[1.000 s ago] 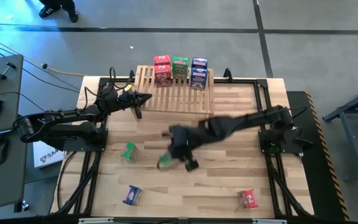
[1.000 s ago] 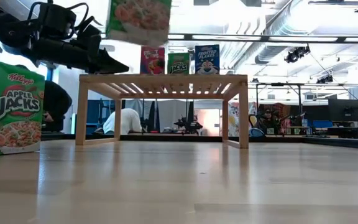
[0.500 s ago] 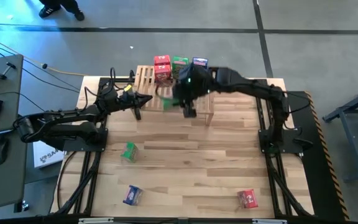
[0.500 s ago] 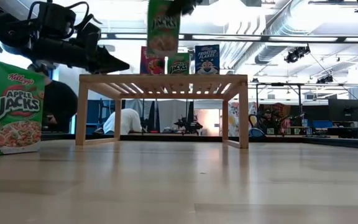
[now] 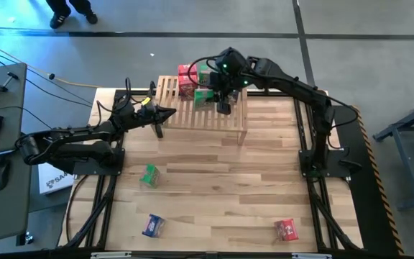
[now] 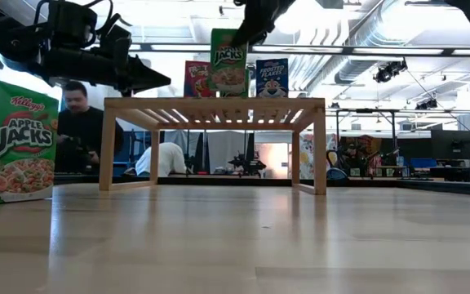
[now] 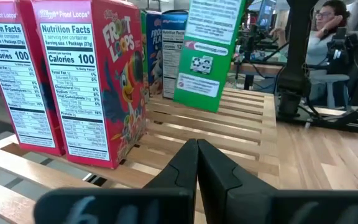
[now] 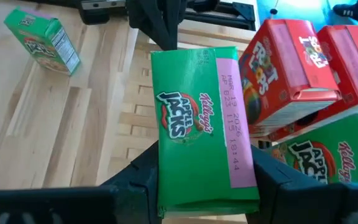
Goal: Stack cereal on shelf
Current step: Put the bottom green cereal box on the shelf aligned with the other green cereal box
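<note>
Right end effector (image 5: 218, 97) now clamps a green printed cereal box (image 5: 204, 97) over the slatted light-wood shelf (image 5: 192, 115) (worktop left behind); placement looks near.

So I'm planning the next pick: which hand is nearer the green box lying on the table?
Left. The left hand hangs by the shelf's left end, closest to the green box on the table. The right hand, holding another green box, is above the shelf, farther away.

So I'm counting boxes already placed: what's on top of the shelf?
On the shelf stand two red boxes, a green box and two blue boxes. The right gripper holds another green box above; anything behind is hidden.
</note>
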You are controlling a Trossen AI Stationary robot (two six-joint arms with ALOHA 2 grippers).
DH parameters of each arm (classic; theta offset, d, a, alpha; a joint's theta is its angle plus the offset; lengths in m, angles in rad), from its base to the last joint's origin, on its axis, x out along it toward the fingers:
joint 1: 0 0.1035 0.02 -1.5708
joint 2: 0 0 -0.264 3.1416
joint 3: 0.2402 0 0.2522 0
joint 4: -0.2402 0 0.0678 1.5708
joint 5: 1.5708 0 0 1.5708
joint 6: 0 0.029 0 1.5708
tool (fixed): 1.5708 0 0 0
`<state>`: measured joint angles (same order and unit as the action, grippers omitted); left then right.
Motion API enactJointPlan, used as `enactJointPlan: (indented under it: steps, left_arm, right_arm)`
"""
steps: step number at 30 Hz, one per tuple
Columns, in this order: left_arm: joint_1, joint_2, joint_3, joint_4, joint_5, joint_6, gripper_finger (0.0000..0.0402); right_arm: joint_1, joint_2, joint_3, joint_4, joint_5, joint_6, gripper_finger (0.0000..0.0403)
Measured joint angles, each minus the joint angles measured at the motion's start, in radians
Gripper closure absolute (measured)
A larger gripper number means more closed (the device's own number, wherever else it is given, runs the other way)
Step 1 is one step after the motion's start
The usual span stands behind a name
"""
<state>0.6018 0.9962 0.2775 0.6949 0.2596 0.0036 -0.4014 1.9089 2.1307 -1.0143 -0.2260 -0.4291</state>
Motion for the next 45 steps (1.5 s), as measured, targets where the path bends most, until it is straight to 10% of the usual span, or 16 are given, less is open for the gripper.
enactJointPlan:
  steps: [20, 41, 45]
  left_arm:
    - [0.000, 0.000, 0.000, 0.000, 0.000, 0.005, 0.0401]
    - [0.000, 0.000, 0.001, 0.000, 0.000, 0.000, 0.0401]
    - [0.000, 0.000, 0.001, 0.000, 0.000, 0.000, 0.0401]
  right_arm:
    - [-0.018, 0.033, -0.004, -0.009, 0.117, 0.050, 0.0266]
    - [0.015, 0.036, -0.019, 0.126, 0.254, 0.014, 0.0171]
    - [0.071, -0.011, -0.019, 0.082, 0.401, -0.001, 0.0174]
